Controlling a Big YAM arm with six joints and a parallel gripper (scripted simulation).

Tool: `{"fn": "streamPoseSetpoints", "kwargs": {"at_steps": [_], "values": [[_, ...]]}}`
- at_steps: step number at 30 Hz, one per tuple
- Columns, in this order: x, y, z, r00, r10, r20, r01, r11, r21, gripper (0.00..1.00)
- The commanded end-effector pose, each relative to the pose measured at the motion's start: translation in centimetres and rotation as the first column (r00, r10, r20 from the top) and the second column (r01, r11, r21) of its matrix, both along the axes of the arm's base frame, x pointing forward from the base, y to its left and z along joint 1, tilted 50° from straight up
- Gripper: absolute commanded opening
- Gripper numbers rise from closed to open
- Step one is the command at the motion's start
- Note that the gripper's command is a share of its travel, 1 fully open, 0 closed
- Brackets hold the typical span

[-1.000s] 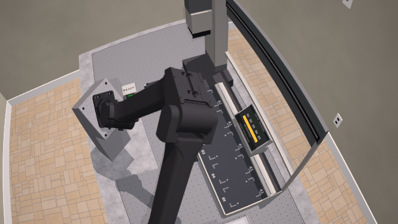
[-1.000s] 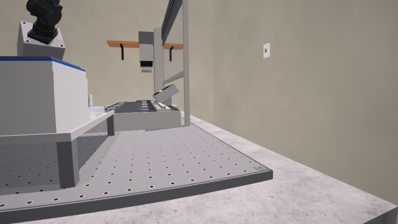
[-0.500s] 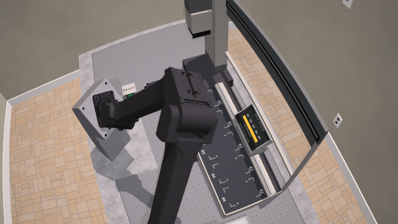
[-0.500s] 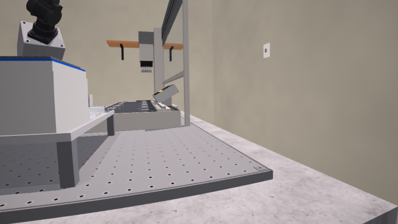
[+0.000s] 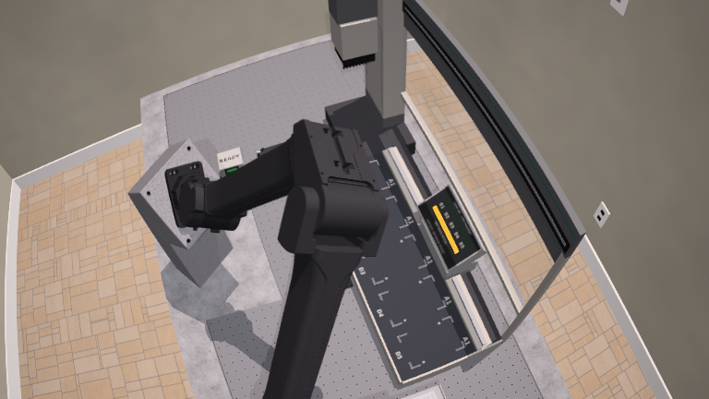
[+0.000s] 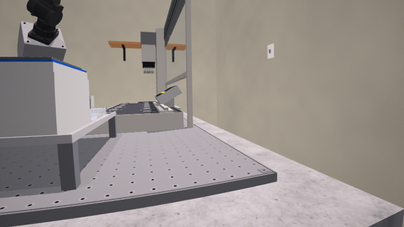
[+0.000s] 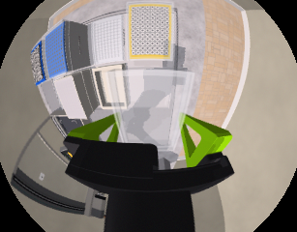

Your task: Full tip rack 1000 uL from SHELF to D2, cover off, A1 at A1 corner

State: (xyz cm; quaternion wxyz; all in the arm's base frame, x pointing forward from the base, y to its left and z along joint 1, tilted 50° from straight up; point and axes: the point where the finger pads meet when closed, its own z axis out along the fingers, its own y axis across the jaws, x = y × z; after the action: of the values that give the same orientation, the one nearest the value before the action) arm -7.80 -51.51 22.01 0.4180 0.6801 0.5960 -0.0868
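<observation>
Between green fingers of gripper (image 7: pixel 150 130): clear cover (image 7: pixel 148 110), clamped and raised above shelf (image 7: pixel 71 100). Below, left to right: blue rack (image 7: pixel 57 52), white rack (image 7: pixel 108 41), yellow-rimmed tip rack (image 7: pixel 150 31) (pale rings showing). D2 hidden under arm (image 5: pixel 324 206).

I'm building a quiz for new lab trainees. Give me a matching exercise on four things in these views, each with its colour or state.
Things:
1. cover
2. fingers of the hand
3. READY key
4. bar on the deck panel

Colour or state:
a. white, with black letters
b. amber
c. see-through, gripped in the hand
d. green

Pairs: 1-c, 2-d, 3-a, 4-b.
</observation>
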Motion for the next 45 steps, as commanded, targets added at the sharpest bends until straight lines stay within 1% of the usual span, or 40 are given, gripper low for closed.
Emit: {"fn": "streamPoseSetpoints", "kwargs": {"at_steps": [1,2,5,19,22,29,36,38,39,41,45], "values": [[0.5,-0.3,-0.2,1.0,0.001,0.003,-0.001,1.0,-0.004,0.0],[0.6,-0.5,-0.6,1.0,0.001,0.004,-0.001,1.0,0.001,0.0],[0.7,-0.6,-0.7,1.0,0.002,0.005,-0.002,1.0,0.001,0.0],[1.5,-2.1,-2.3,1.0,0.001,0.005,-0.001,1.0,0.002,0.0],[1.4,-2.1,-2.4,1.0,-0.002,0.005,0.002,1.0,0.001,0.0],[2.0,-2.9,-3.2,1.0,0.001,0.005,-0.001,1.0,0.002,0.0],[2.3,-4.3,-3.0,1.0,0.001,0.0,-0.001,1.0,-0.017,0.0],[2.3,-4.3,-3.0,1.0,0.001,0.0,-0.001,1.0,-0.017,0.0],[1.7,-4.5,-2.8,1.0,-0.009,-0.001,0.009,1.0,-0.022,0.0],[2.4,-5.0,-2.8,1.0,0.001,-0.003,-0.001,1.0,-0.027,0.0],[2.7,-5.5,-3.1,1.0,0.001,-0.002,-0.001,1.0,-0.026,0.0]]}}
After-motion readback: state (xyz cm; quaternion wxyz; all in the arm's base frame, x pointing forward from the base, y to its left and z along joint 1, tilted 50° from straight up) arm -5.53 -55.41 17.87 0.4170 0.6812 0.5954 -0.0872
